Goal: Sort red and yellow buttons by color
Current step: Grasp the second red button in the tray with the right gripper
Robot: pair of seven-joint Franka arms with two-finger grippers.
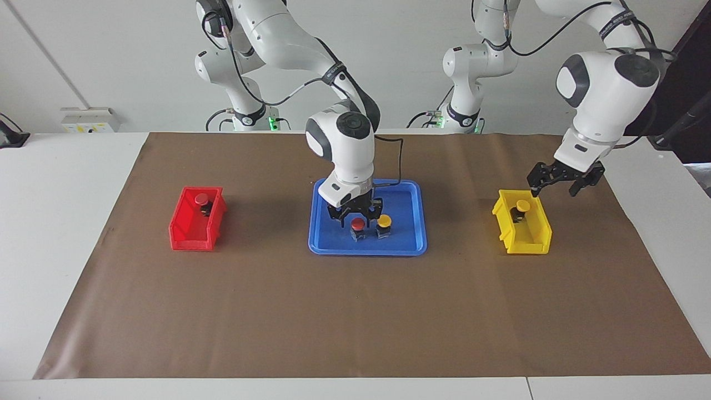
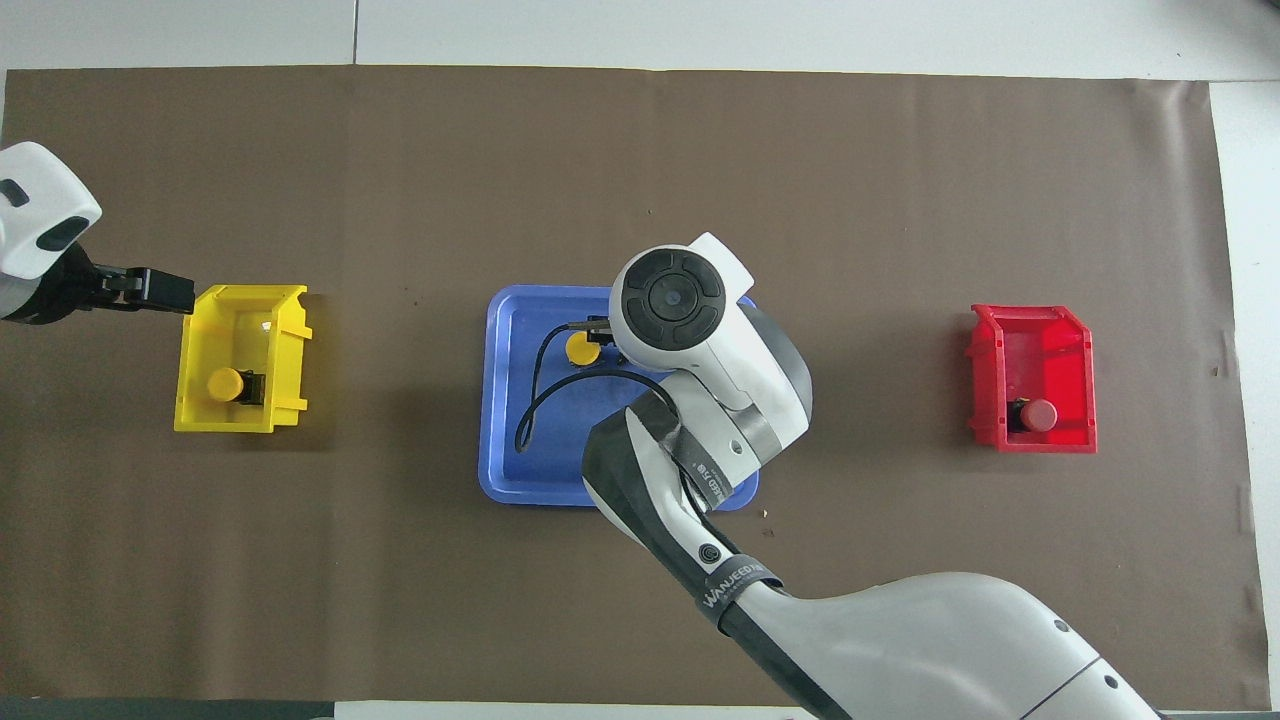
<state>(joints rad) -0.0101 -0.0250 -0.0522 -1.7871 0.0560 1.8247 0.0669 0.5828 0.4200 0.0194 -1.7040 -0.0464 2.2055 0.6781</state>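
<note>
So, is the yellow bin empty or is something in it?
Not empty. The yellow bin holds one yellow button, with its black base, at the end nearer the robots.

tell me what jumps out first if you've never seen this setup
The blue tray at the middle of the brown mat, where the right gripper is down over a red button standing beside a yellow button. Then the bins: a red bin at the right arm's end and a yellow bin at the left arm's end, each holding one matching button, with the left gripper above the yellow one.
</note>
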